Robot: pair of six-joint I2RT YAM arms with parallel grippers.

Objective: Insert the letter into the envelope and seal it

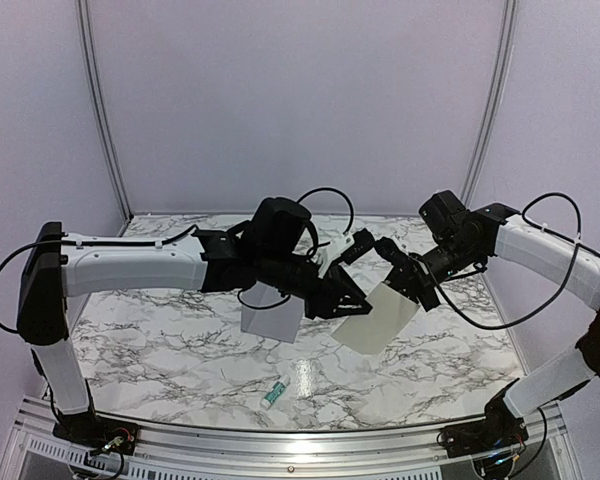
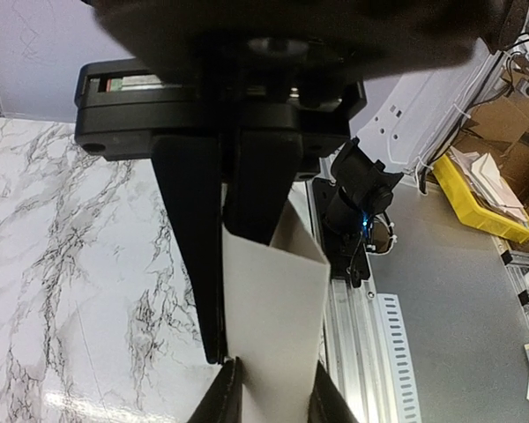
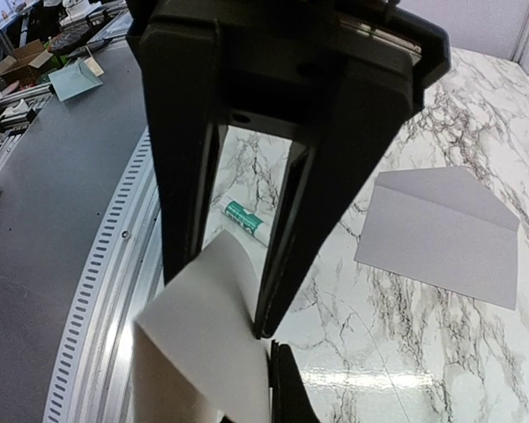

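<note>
Marble tabletop, pale booth walls behind.

- Letter: off the surface, hanging tilted between the two grippers near table centre.
- Right gripper: jaws closed on the sheet's upper right edge.
- Left gripper: jaws narrow. In the left wrist view the sheet's opposite edge stands between the fingers. Cannot tell whether they actually pinch it.
- Envelope: flat on the marble, flap open. In the top view it sits just left of the letter, partly under the left wrist.
- Glue tube: near the front edge, well apart from both.

Judgement: insertion turns on carrying the sheet leftward and levelling it to the envelope's mouth. The left arm is the nearer one.

Risk: the thin sheet may buckle if the arms pull unevenly.
</note>
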